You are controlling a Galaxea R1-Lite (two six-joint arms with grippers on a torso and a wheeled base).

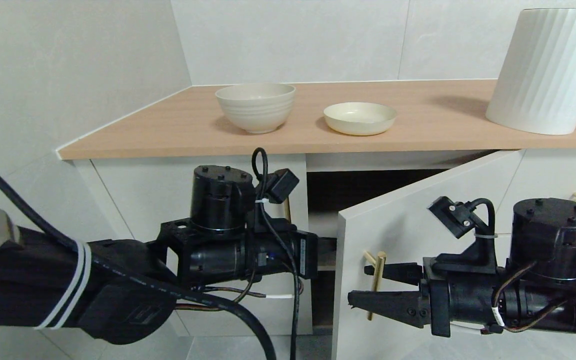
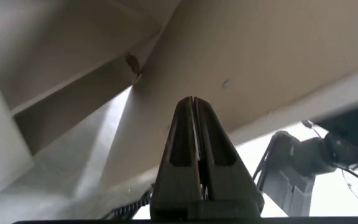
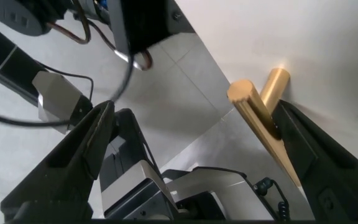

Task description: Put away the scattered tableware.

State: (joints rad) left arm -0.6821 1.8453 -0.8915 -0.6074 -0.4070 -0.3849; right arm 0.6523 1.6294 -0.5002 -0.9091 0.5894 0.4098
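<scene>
Bowl (image 1: pixel 255 107) and dish (image 1: pixel 360 118) side by side on the surface (image 1: pixel 168 135), untouched | below, right jaws spread, door (image 1: pixel 398 225) handle (image 1: pixel 377 280) between them | left jaws pressed together, tucked behind the open door

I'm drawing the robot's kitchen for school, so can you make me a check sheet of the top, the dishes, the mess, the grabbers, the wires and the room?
Surface: wooden countertop, set in a corner.
Job's things: bowl and shallow dish stand upright and apart on the countertop; the cabinet door below is partly open.
Clutter: tall white ribbed container at the right end; dark bits beside it are too cut off to name.
Grippers: right gripper open, fingers either side of the door's brass handle; left gripper shut, empty, at the cabinet opening.
Cables: black cables run along the left arm, held by white bands.
Surroundings: pale tiled walls.
</scene>
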